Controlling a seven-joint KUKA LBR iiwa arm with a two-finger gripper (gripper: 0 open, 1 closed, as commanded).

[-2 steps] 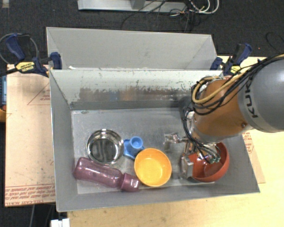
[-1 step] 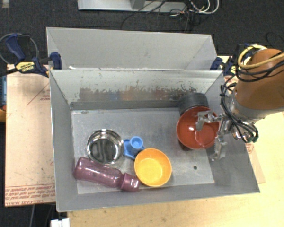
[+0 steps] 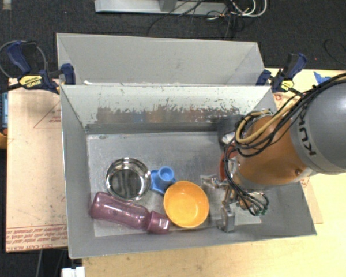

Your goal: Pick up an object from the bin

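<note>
- Tool (image 3: 225, 215): low over the bin (image 3: 161, 105) floor, at 3 o'clock of the orange bowl (image 3: 186, 203); whether spread or pressed together cannot be told.
- Orange bowl: upright near the bin's 6 o'clock wall; likely light, stiff, slippery plastic; its thin rim offers the best hold.

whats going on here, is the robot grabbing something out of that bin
A robot arm comes into the grey metal bin from the right. Its gripper is low at the front right of the bin floor, just beside an orange bowl; whether it touches the bowl cannot be told. To the left lie a blue cup, a steel bowl and a purple bottle on its side. Nothing looks lifted yet.
</note>
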